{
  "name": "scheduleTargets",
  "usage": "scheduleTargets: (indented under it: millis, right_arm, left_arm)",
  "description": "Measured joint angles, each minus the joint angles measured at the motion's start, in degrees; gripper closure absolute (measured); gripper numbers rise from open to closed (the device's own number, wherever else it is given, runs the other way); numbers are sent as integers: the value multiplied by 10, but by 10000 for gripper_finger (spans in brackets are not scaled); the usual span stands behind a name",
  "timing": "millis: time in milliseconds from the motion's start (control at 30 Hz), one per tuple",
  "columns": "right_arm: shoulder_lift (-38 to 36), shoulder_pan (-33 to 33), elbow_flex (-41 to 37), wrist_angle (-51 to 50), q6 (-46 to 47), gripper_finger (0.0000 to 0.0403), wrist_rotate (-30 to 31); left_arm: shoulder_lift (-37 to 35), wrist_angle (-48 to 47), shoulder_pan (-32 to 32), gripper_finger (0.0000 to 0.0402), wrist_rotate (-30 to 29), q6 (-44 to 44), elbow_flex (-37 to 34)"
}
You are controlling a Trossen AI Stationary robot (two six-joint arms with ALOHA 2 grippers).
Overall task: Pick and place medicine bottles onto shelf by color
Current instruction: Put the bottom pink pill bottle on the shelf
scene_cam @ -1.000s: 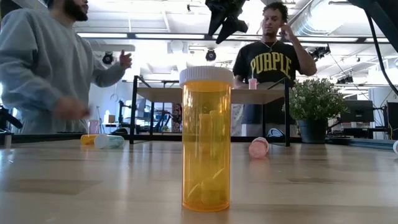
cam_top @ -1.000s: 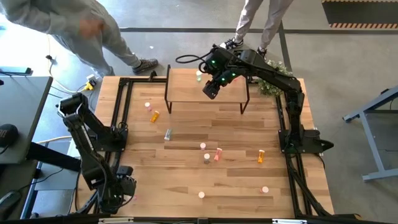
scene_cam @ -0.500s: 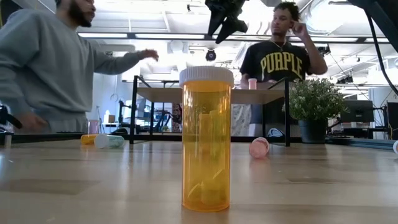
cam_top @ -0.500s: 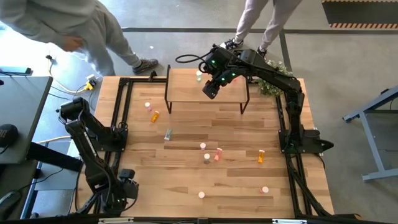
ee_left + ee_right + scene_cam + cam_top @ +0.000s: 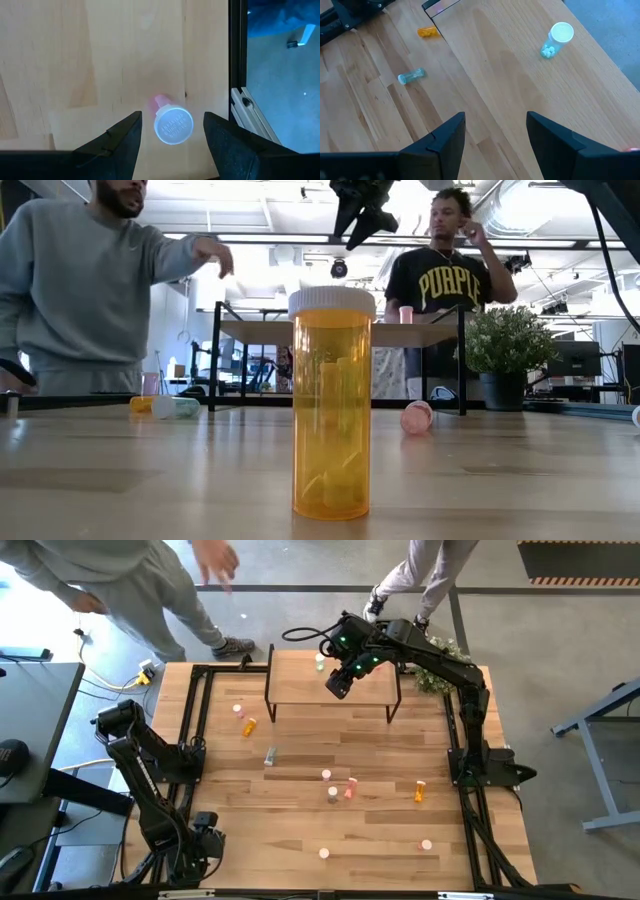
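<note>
Right hand hangs spread and empty above the shelf, pale-green bottle standing ahead.

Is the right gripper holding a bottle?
No. The right gripper hangs open and empty above the shelf, with a pale green bottle standing farther off.

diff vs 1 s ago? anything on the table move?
Only the left arm moved: its gripper lowered a little, jaws open over an upright pink bottle, not gripping it. Behind the table, the person in grey raised an arm. The right gripper still hangs open over the shelf; no bottle shifted.
</note>
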Motion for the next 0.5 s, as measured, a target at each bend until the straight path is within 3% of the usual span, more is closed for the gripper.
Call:
scheduleTargets:
  millis: [500]
  right_arm:
    - [0, 0, 0, 1, 0, 201, 0]
  left_arm:
    - [35, 5, 1, 200, 2, -26, 0]
